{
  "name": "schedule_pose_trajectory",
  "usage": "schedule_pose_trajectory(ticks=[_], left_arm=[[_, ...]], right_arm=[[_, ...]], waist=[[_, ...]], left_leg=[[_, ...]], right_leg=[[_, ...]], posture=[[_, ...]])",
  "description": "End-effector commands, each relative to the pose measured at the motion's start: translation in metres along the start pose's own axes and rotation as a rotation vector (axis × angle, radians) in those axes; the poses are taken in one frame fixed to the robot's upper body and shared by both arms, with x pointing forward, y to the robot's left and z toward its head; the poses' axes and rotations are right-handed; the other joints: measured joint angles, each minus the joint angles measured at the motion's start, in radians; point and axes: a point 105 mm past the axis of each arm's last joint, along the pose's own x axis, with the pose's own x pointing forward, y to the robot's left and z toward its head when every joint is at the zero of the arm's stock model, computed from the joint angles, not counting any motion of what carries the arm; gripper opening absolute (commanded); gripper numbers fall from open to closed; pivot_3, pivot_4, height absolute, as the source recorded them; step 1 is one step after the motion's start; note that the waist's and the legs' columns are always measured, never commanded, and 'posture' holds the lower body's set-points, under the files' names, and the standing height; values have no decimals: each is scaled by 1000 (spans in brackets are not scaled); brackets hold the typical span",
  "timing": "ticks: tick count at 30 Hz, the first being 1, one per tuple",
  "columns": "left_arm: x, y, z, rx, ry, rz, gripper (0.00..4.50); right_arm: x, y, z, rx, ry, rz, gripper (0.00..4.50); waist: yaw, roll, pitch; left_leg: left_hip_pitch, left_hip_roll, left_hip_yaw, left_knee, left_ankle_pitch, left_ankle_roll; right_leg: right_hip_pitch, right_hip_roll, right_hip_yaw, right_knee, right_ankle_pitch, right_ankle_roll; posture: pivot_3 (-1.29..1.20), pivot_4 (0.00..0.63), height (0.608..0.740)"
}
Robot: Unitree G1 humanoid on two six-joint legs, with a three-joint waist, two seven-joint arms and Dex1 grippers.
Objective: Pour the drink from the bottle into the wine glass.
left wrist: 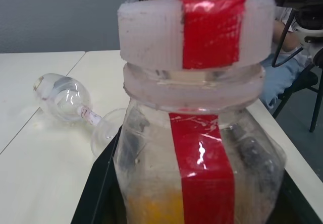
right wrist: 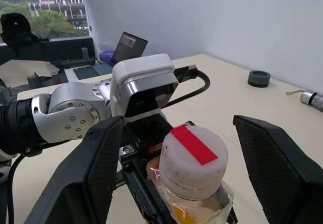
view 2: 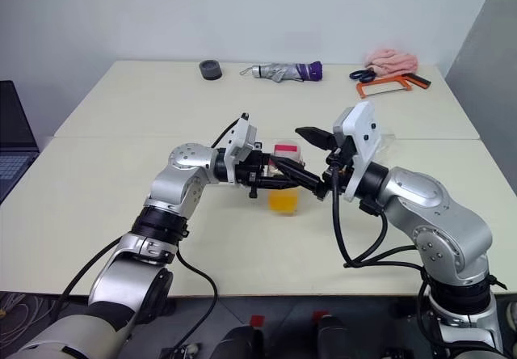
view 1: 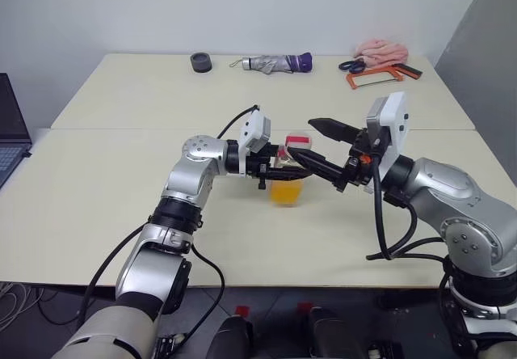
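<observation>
The left gripper (view 2: 271,173) is clamped on the bottle (view 1: 289,177), its black fingers (left wrist: 103,183) pressed against the clear body below the neck, holding it upright well above the cream table (view 1: 121,181). The right gripper (right wrist: 186,158) stands with its fingers well apart, one on each side of the cap (right wrist: 194,156) and touching neither it nor the bottle as far as the pictures show.

The cap is white and ribbed, with a red strip across its top and down its side. A matching red strip runs down the bottle's body; no lettering can be read on either. The drink (view 1: 287,192) fills only the lower part of the bottle.

The wine glass (left wrist: 75,105) lies on its side on the table, beyond the bottle from the left wrist, apart from it; a small red-marked band sits on its stem, too small to read.

Far behind the bottle, along the table's back edge, lie a dark round object (view 1: 201,62), a folded umbrella (view 1: 279,63), scissors (view 1: 351,65), an orange-framed saw (view 1: 376,76) and a pink cloth (view 1: 383,51).
</observation>
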Motion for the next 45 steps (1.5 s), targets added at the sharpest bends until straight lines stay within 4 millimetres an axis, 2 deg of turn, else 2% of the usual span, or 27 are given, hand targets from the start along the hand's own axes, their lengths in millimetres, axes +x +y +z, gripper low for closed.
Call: schedule_pose_trajectory(ticks=[1,13,24,35,38,43,44,45], left_arm=[[1,1,20,76,-35,-11,1713],[4,-2,21,75,-42,-26,1713],[4,-2,20,79,-34,-31,1713],[4,-3,18,79,-32,-27,1713],[4,-3,18,79,-32,-26,1713],[4,-3,18,79,-33,-26,1707],[4,-3,18,79,-33,-26,1706],[4,-3,18,79,-33,-26,1706]], right_arm=[[-5,0,14,-22,-48,12,4492],[-2,-5,7,67,1,41,4500],[12,-4,-2,17,46,83,4500],[19,-5,-2,14,34,91,4500],[20,-3,-2,8,37,93,3919],[21,-1,-2,-2,33,96,2109],[21,-1,-1,-5,29,94,1884],[21,-1,-1,-10,27,92,1872]], waist=[[0,0,0],[0,0,0],[-1,0,0],[0,0,0],[-1,0,0],[0,0,0],[0,0,0],[0,0,0]], left_leg=[[0,0,0,0,0,0],[0,0,0,0,0,0],[0,0,0,0,0,0],[0,0,0,0,0,0],[0,0,0,0,0,0],[0,0,0,0,0,0],[0,0,0,0,0,0],[0,0,0,0,0,0]], right_leg=[[0,0,0,0,0,0],[0,0,0,0,0,0],[0,0,0,0,0,0],[0,0,0,0,0,0],[0,0,0,0,0,0],[0,0,0,0,0,0],[0,0,0,0,0,0],[0,0,0,0,0,0]], posture=[[0,150,740],[0,150,740],[0,150,740],[0,150,740],[0,150,740],[0,150,740],[0,150,740],[0,150,740]])
